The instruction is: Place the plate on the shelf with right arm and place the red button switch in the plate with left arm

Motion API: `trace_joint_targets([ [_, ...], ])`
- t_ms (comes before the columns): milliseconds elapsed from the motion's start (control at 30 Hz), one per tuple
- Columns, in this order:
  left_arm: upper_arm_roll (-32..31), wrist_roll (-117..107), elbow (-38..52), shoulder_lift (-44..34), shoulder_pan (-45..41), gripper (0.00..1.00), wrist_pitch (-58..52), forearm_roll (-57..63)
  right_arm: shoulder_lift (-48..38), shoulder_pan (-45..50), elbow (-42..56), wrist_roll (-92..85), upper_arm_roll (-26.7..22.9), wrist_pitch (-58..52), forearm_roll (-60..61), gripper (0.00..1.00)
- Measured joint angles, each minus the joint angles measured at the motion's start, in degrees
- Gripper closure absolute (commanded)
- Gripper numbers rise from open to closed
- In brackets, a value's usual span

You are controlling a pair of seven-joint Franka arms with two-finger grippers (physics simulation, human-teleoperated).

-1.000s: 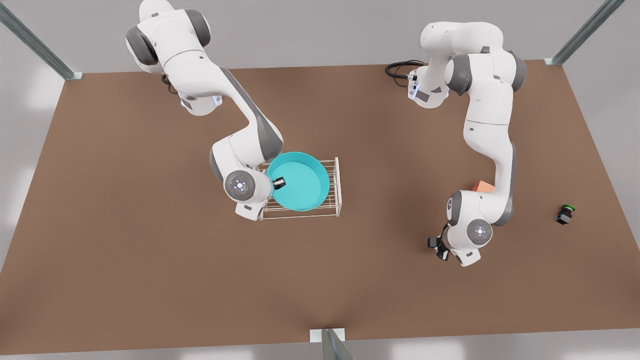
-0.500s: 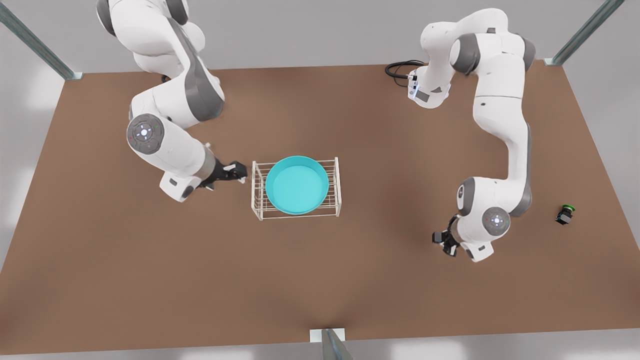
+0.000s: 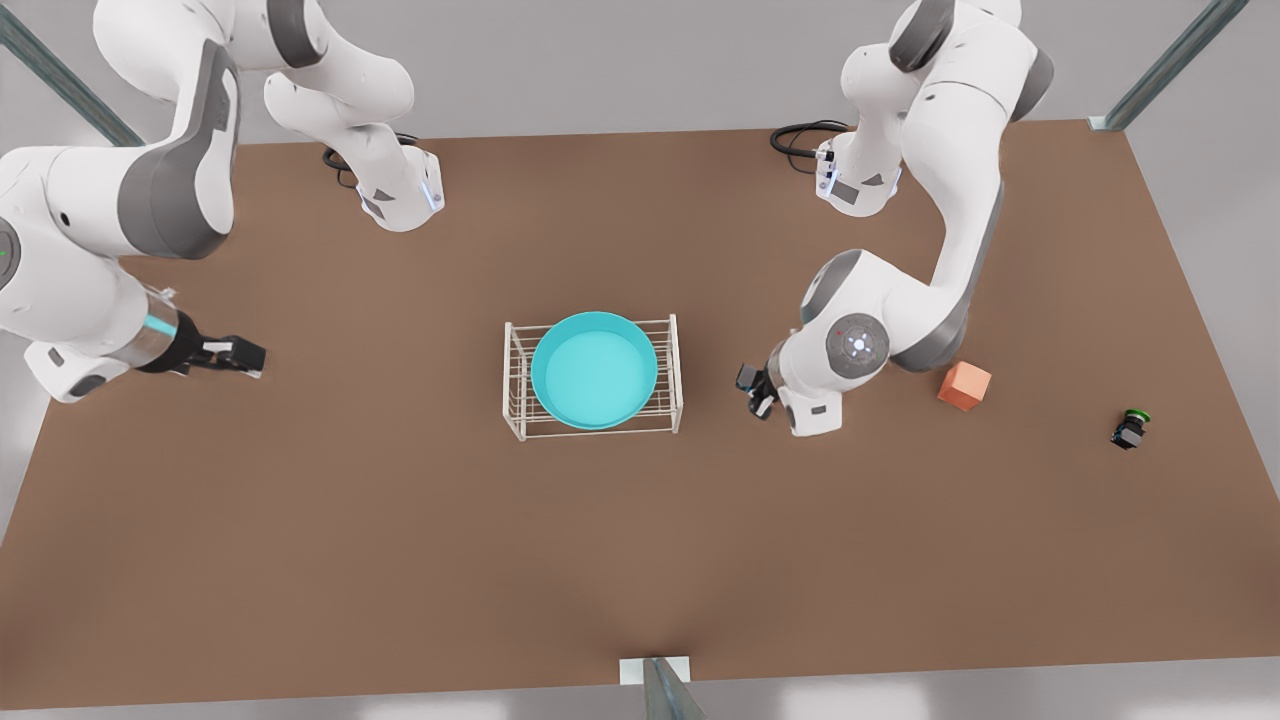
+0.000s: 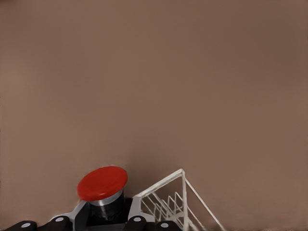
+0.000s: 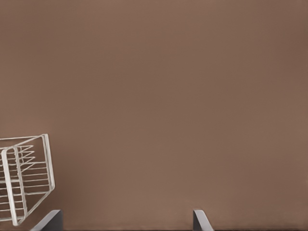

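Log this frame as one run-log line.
plate: on shelf | left gripper: shut on red button switch, well left of shelf | right gripper: open, away from shelf

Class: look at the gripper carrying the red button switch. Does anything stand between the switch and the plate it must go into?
Nothing visible does. The left gripper holds the red button switch well to the left of the shelf; the plate sits open on top.
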Motion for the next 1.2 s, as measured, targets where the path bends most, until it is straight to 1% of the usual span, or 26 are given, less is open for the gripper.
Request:
trace_joint_targets([
  [67, -1.6, -2.2, 1.8, 0.5, -2.2, 0.55, -0.9, 0.0, 0.0, -0.6, 0.1, -0.5, -0.1, -1.1, -0.2, 0.0],
  [200, -2.1, -6.8, 8.3, 4.4, -8.2, 0.54, -0.1, 0.0, 0.0, -0.9, 0.2, -1.2, 0.1, -2.4, -0.3, 0.0],
  [433, -2.0, -14.8, 9.7, 8.7, -14.8, 0.54, 9.6, 0.2, 0.0, -0.9, 0.2, -2.1, 0.5, -3.4, -0.4, 0.0],
  [533, -1.0, -17.7, 9.9, 10.6, -18.3, 0.52, 13.6, 0.5, 0.0, -0.5, 0.2, -2.4, 2.1, -3.6, -0.5, 0.0],
  [567, -0.7, -18.6, 10.0, 10.9, -19.0, 0.5, 14.8, 0.6, 0.1, -0.2, 0.2, -2.5, 2.5, -3.6, -0.5, 0.0],
  [600, -0.6, -19.5, 10.5, 11.2, -19.6, 0.33, 15.8, 0.7, 0.1, -0.2, 0.2, -2.5, 2.7, -3.7, -0.5, 0.0],
  [633, -0.4, -20.3, 10.8, 11.5, -19.9, 0.05, 16.6, 0.9, 0.1, -0.2, 0.2, -2.6, 2.7, -3.7, -0.5, 0.0],
  [667, -0.4, -21.1, 11.0, 11.6, -20.1, 0.0, 17.3, 1.3, 0.1, -0.3, 0.2, -2.6, 2.7, -3.7, -0.5, 0.0],
  [767, -0.3, -23.2, 11.0, 11.3, -20.1, 0.0, 17.6, 2.3, 0.1, -0.3, 0.2, -2.6, 2.8, -3.7, -0.6, 0.0],
  [800, -0.3, -23.6, 10.6, 10.4, -18.6, 0.0, 15.9, 3.4, 0.1, -0.2, 0.2, -2.6, 2.9, -3.7, -0.6, 0.0],
  [833, -0.5, -23.5, 10.2, 8.6, -14.9, 0.0, 13.0, 4.2, 0.1, -0.2, 0.2, -2.5, 2.9, -3.7, -0.6, 0.0],
  [967, -0.4, -15.6, 9.8, 2.2, 9.8, 0.0, -0.6, 8.5, 0.2, -0.2, 0.2, -2.1, 3.0, -3.7, -0.6, 0.0],
  [1000, -0.4, -12.8, 9.7, 1.1, 12.8, 0.0, -3.1, 10.0, 0.2, -0.2, 0.2, -2.0, 3.0, -3.7, -0.6, 0.0],
  [1033, -0.4, -9.7, 7.1, -0.9, 15.0, 0.0, -5.0, 11.2, 0.2, -0.1, 0.2, -1.9, 3.0, -3.7, -0.6, 0.0],
  [1067, -0.4, -6.6, -0.2, -5.2, 17.6, 0.0, -5.4, 11.8, 0.2, 0.2, 0.2, -1.8, 3.0, -3.7, -0.6, 0.0],
  [1100, -0.4, -3.3, -4.9, -7.8, 19.5, 0.0, -5.4, 11.9, 0.3, 0.5, 0.2, -1.7, 2.9, -3.7, -0.6, 0.0],
  [1200, -0.2, 7.6, -8.4, -9.4, 22.3, 0.0, -5.6, 12.2, 0.3, 0.7, 0.2, -1.4, 2.9, -3.6, -0.6, 0.0],
])
